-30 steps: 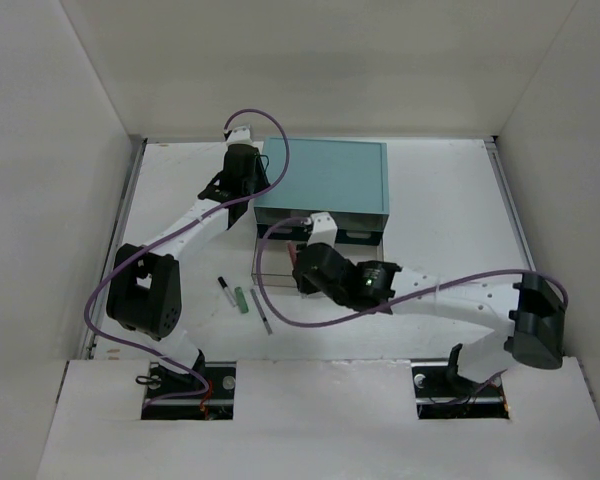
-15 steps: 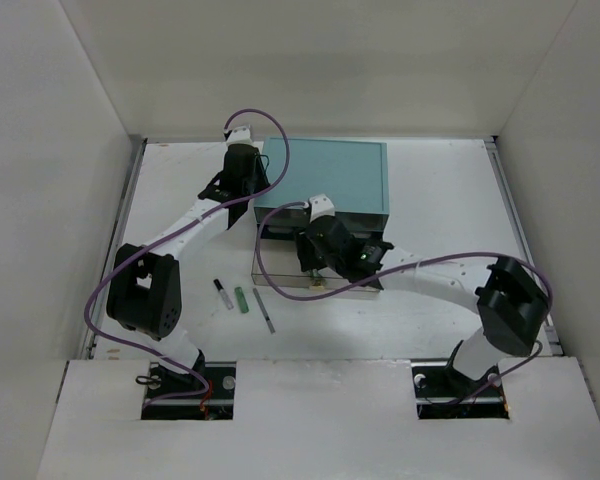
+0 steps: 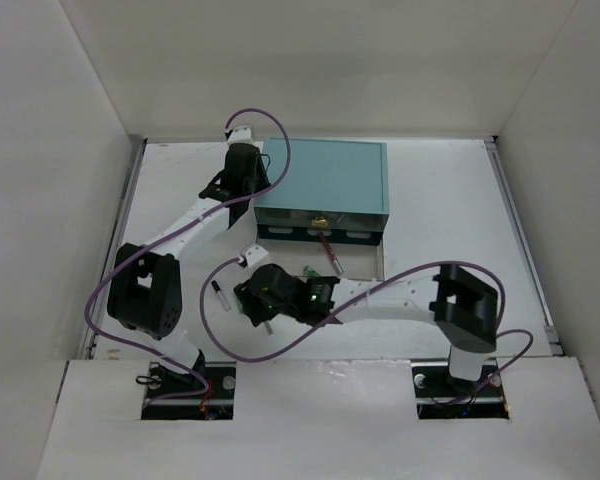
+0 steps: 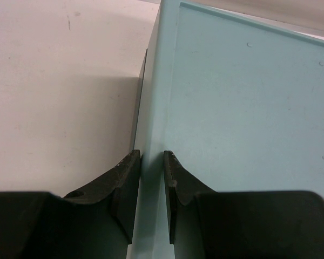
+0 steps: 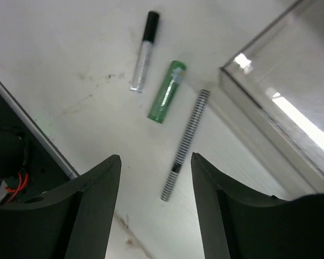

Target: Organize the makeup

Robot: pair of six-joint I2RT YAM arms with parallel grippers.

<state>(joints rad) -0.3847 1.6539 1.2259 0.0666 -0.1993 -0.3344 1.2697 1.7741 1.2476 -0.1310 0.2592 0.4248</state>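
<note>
A black-capped clear tube (image 5: 143,51), a short glossy green stick (image 5: 166,91) and a slim black-and-white checked pencil (image 5: 185,144) lie flat on the white table (image 5: 70,54), side by side, roughly parallel and apart. A thin red pencil (image 3: 329,251) lies slanted inside the pulled-out clear drawer (image 3: 380,262).

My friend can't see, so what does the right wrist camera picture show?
The right hand, open, hovers over three things on the white table: a black-capped tube, a green stick and a checkered pencil. A clear tray pokes in at right.
</note>
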